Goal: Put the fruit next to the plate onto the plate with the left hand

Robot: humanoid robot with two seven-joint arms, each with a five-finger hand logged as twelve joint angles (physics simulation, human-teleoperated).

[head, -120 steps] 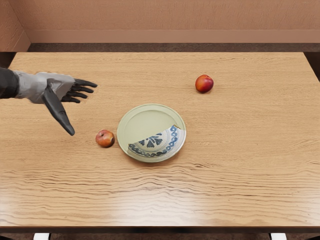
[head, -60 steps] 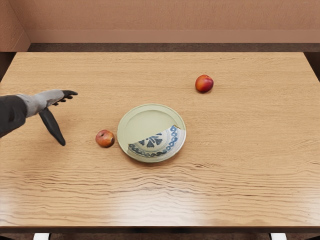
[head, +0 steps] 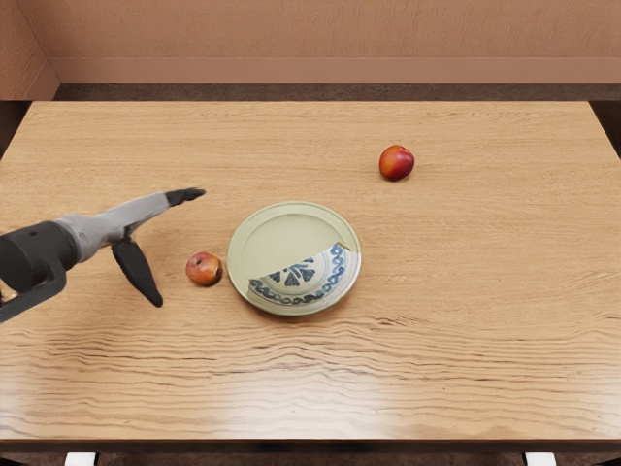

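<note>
The small red fruit (head: pixel 204 268) sits on the counter (head: pixel 466 330) just beside the left rim of the plate (head: pixel 281 236). The two are so close that I cannot tell whether they touch. The fruit rests on the wood, not on the plate. The plate is round and pale green, with a blue and white pattern across its lower right part, and it lies flat near the middle of the counter.

Left of the fruit is the left hand (head: pixel 129 229), on a grey and black forearm (head: pixel 39 257) that comes in low from the picture's left edge. Its fingers (head: pixel 184 195) are stretched out straight and held together, pointing up and to the right over the wood above and to the left of the fruit. The dark thumb (head: pixel 138 273) is splayed downward away from them, and its tip is near the fruit's left side but apart from it. The hand is spread wide and grips nothing. I cannot tell whether it hangs above the counter or brushes it.

A second fruit (head: pixel 396 162), red with an orange patch, lies well apart from the plate toward the far right of the counter. A brown panelled wall (head: pixel 320 39) runs behind the counter's far edge.
</note>
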